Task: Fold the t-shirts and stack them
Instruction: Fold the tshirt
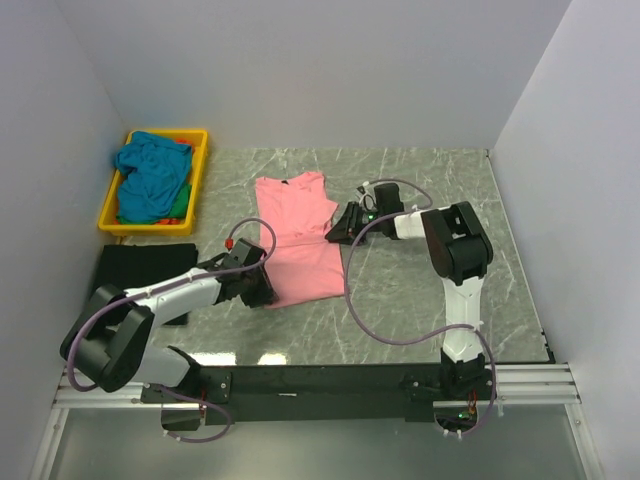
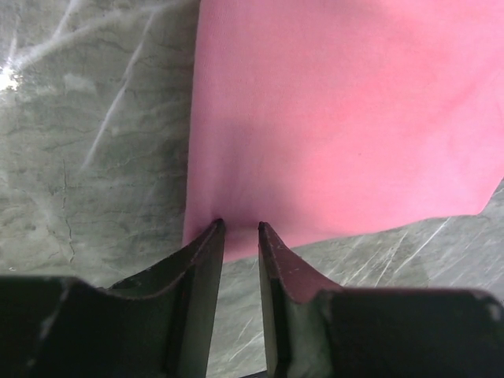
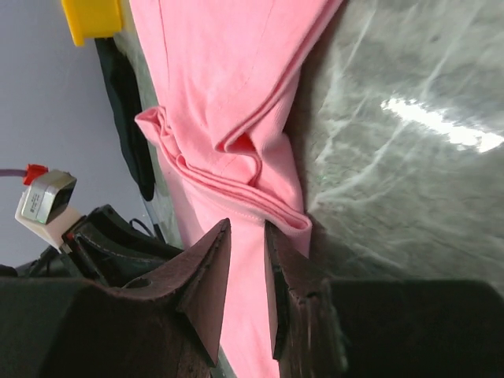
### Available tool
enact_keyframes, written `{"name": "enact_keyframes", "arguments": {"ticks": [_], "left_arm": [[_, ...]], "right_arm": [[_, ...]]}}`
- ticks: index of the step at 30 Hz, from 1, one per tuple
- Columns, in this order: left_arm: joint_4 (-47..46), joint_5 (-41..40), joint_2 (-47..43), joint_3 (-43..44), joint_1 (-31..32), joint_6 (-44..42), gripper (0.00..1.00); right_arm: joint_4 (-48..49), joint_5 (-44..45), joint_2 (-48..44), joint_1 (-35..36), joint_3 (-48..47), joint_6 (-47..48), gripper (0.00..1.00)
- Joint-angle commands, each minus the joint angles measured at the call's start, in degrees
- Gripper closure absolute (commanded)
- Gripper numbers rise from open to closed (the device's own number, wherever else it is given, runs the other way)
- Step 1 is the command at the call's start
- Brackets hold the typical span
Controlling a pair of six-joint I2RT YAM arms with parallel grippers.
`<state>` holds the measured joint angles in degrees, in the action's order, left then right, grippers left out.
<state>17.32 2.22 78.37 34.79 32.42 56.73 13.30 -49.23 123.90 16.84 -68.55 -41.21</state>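
A salmon pink t-shirt [image 1: 295, 240] lies on the marble table, folded into a long strip with its neck at the far end. My left gripper [image 1: 262, 290] sits at its near left corner; in the left wrist view the left gripper [image 2: 240, 228] is open by a narrow gap, tips resting on the pink hem [image 2: 331, 118]. My right gripper [image 1: 335, 233] is at the shirt's right edge, where the folded sleeve [image 3: 236, 150] bunches. It is open a little, with pink cloth showing behind the gap [image 3: 246, 228]. A teal blue t-shirt [image 1: 150, 170] lies crumpled in the tray.
The yellow tray [image 1: 108, 215] stands at the far left and also holds bits of green [image 1: 180, 208] and orange-red [image 1: 183, 140] cloth. A black cloth [image 1: 140, 262] lies flat near the left arm. White walls close in the table on three sides.
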Motion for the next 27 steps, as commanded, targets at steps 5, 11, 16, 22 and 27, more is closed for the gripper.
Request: {"name": "enact_keyframes", "arguments": {"ticks": [5, 11, 16, 22, 27], "left_arm": [[7.1, -1.1, -0.5, -1.3, 0.3, -1.1, 0.6], [6.2, -2.0, -6.2, 4.0, 0.3, 0.1, 0.55], [2.5, -2.1, -7.6, 3.8, 0.3, 0.5, 0.58], [-0.4, -2.0, -3.1, 0.8, 0.2, 1.2, 0.64], [0.4, -2.0, -0.6, -3.1, -0.3, 3.4, 0.66]], "right_arm": [[-0.4, 3.4, -7.3, -1.1, 2.4, 1.0, 0.68], [3.8, 1.4, -19.6, 2.5, 14.9, -1.6, 0.64], [8.9, 0.3, -24.4, 6.8, 23.7, -4.0, 0.62], [14.4, 0.9, -21.3, 7.2, 33.1, -7.4, 0.61], [18.9, 0.8, -19.6, 5.5, 39.9, -9.6, 0.61]]}}
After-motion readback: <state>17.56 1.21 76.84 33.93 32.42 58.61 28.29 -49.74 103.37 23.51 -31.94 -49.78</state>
